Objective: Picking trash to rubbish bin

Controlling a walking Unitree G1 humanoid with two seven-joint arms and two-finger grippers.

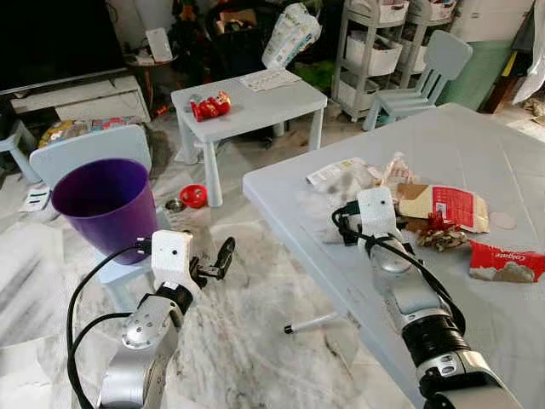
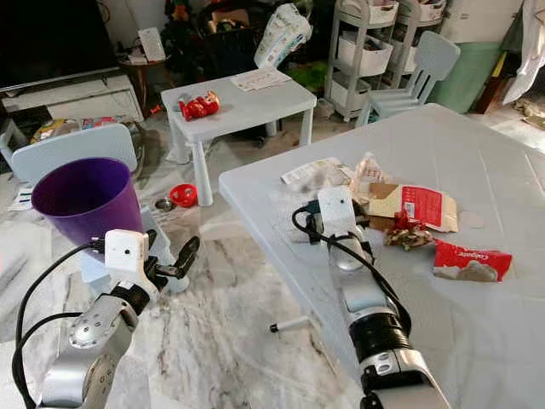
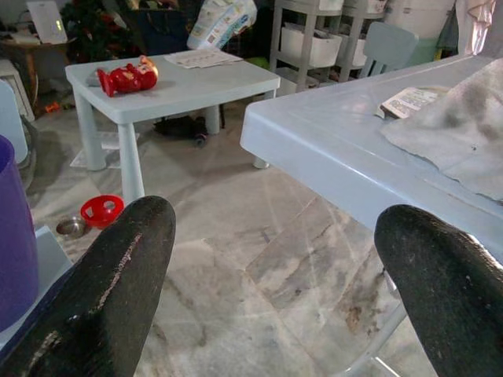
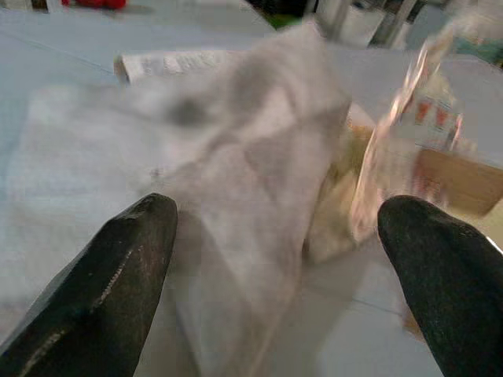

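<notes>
Purple plastic rubbish bin [image 1: 106, 200], round and tapered, just beyond the left gripper [image 1: 223, 258] and to its left; inside unseen. Fingers [image 3: 110, 298] spread wide over marbled floor, holding nothing. Right gripper [image 4: 275, 283] equally wide above the grey table [image 1: 477, 145], crumpled grey tissue [image 4: 228, 181] directly ahead between the fingertips, untouched. Beyond and rightward, a clear crinkled wrapper [image 4: 401, 141], torn cardboard box [image 1: 443, 204], red toothpaste packet [image 1: 507, 262]. Past the left gripper, small white table [image 1: 255, 106] with red toy [image 1: 209, 106].

Trash pile [image 1: 426, 204] on the big table [image 1: 477, 145], bin [image 1: 106, 200] left on a small chair, small table [image 1: 255, 102] behind.
</notes>
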